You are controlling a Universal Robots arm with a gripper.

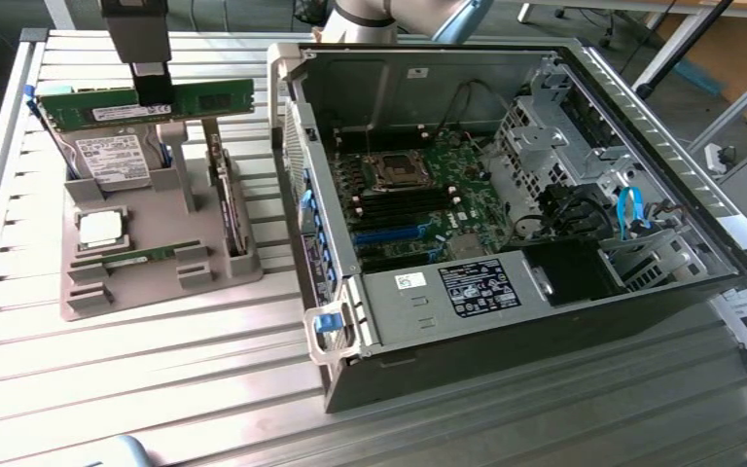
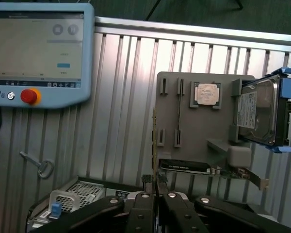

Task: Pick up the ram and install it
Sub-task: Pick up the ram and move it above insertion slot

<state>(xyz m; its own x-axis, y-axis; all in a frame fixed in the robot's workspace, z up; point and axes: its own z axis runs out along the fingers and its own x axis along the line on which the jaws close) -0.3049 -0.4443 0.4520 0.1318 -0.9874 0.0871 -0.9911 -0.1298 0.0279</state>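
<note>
One long, thin green circuit-board ram stick hangs level at ten o'clock from the open metal computer case; our pincer, closed from twelve o'clock, grips its upper edge near the middle.

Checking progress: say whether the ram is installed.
Not installed: the gripper holds the ram at the grey holder, outside the computer case.

One ram, in one gripper. One grey holder near the table edge on the exterior view's left, carrying one processor chip, one hard drive, one expansion card and what looks like one more green stick. One open computer case. One teach pendant, one key
</note>
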